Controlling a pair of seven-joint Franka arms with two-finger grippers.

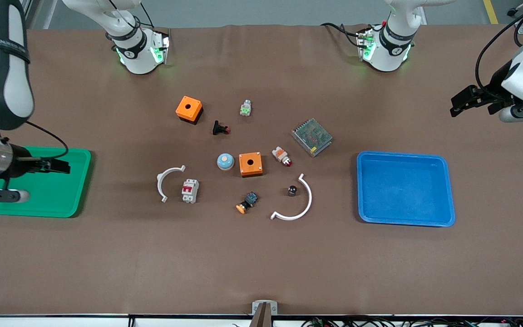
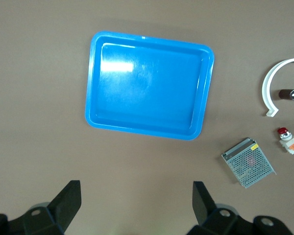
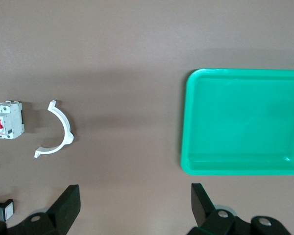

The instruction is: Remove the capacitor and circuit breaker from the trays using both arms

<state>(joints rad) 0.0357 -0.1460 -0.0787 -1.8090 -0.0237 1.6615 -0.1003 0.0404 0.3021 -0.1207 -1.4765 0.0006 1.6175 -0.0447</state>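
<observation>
The capacitor [image 1: 292,190], a tiny dark cylinder, lies inside the larger white arc [image 1: 298,204]; it also shows in the left wrist view [image 2: 289,94]. The breaker [image 1: 189,190], a white block with red levers, lies beside the smaller white arc [image 1: 165,181]; it also shows in the right wrist view [image 3: 7,121]. My right gripper [image 1: 65,166] is open and empty over the green tray [image 1: 52,197]. My left gripper [image 1: 456,107] is open and empty over bare table at the left arm's end, near the blue tray [image 1: 404,188]. Both sets of jaws stand wide apart in the wrist views [image 2: 135,200] [image 3: 135,203].
Mid-table lie two orange boxes [image 1: 189,109] [image 1: 250,164], a black push button [image 1: 219,129], a blue dome [image 1: 225,161], a white-orange part with a red tip [image 1: 282,156], a mesh power supply [image 1: 312,136], a blue-black part with an orange cap [image 1: 247,202] and a small green-lit part [image 1: 245,108].
</observation>
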